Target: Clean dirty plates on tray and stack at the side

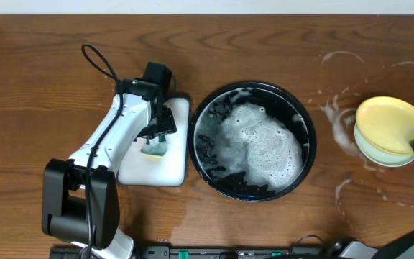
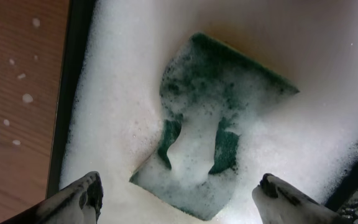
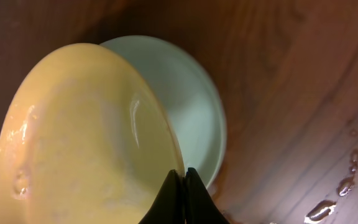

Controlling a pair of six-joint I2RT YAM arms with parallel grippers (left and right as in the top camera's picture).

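Pinching the tilted yellow plate (image 3: 86, 137) by its rim above the mint-green plate (image 3: 194, 102) at 3 o'clock of the tray (image 1: 214, 176), the right gripper (image 3: 182, 180) is needing to level it; the left gripper (image 2: 179, 194) is gaping over the sponge (image 2: 225, 106).

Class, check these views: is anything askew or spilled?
Yes. The yellow plate tilts askew over the green plate, pinched by the right gripper. Foamy streaks wet the table beside them.
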